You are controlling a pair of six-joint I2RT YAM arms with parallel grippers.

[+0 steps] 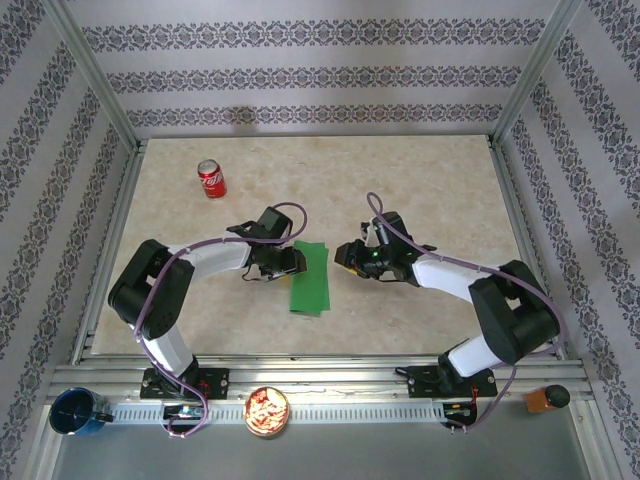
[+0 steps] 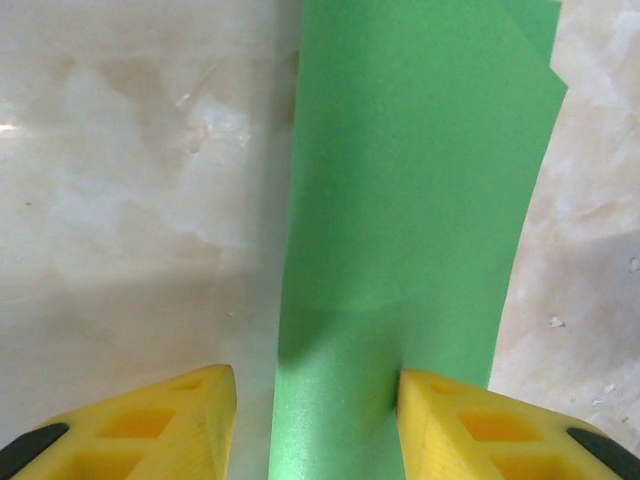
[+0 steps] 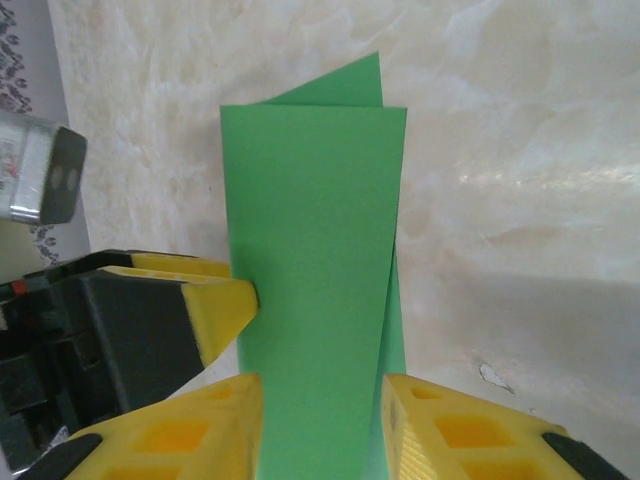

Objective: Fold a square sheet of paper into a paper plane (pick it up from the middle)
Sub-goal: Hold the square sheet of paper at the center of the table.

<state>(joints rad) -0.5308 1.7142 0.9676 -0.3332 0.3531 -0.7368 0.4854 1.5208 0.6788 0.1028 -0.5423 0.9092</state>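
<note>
Item: square sheet of paper (image 1: pixel 310 278). Bright green, thin and matte, folded to a narrow rectangle with one layer's corner askew. It lies flat mid-table on the mottled beige tabletop (image 1: pixel 430 190).
My left claw (image 2: pixel 318 385): yellow fingers apart, straddling one long edge, with a gap on one side.
My right claw (image 3: pixel 322 385): fingers raised beside the strip, on its right, not holding it.
Red soda can (image 1: pixel 211 179): upright, well apart.

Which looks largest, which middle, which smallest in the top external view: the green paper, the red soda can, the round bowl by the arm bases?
1. green paper
2. round bowl
3. red soda can
The bowl sits nearer the camera, so its place over the can is unsure.
</note>
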